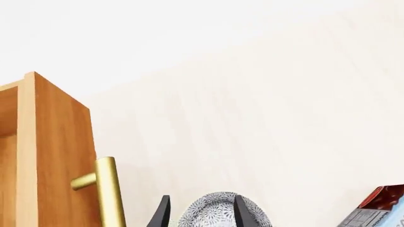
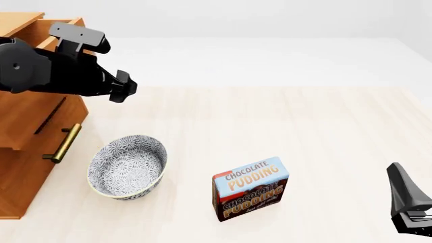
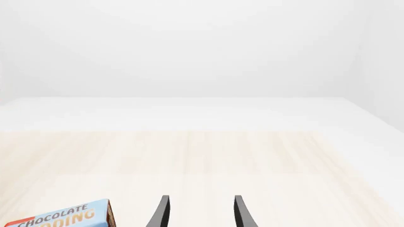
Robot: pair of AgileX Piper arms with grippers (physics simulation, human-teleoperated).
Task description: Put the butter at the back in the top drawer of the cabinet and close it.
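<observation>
Looking along the left gripper (image 1: 202,213) first: fingers (image 1: 162,212) standing apart and gripping nothing, framing a patterned bowl (image 1: 218,208) farther off. Showing beside them the top drawer (image 1: 60,151), pulled out, with its brass handle (image 1: 107,194) upright in that picture.

Turning to the front view: hovering high at the left, beside the cabinet (image 2: 20,187), with the drawer's front panel jutting out over the surface (image 2: 304,126). Sitting near the cabinet's foot, the bowl, and to its right, standing upright and apart from it, a Chocolate Pudding box (image 2: 250,188). Resting low at the right edge, the right gripper (image 2: 408,202).

Looking along the right gripper last: fingers (image 3: 162,210) spread and gripping nothing (pudding box off to one side). Showing the butter nowhere, so not placing it.
</observation>
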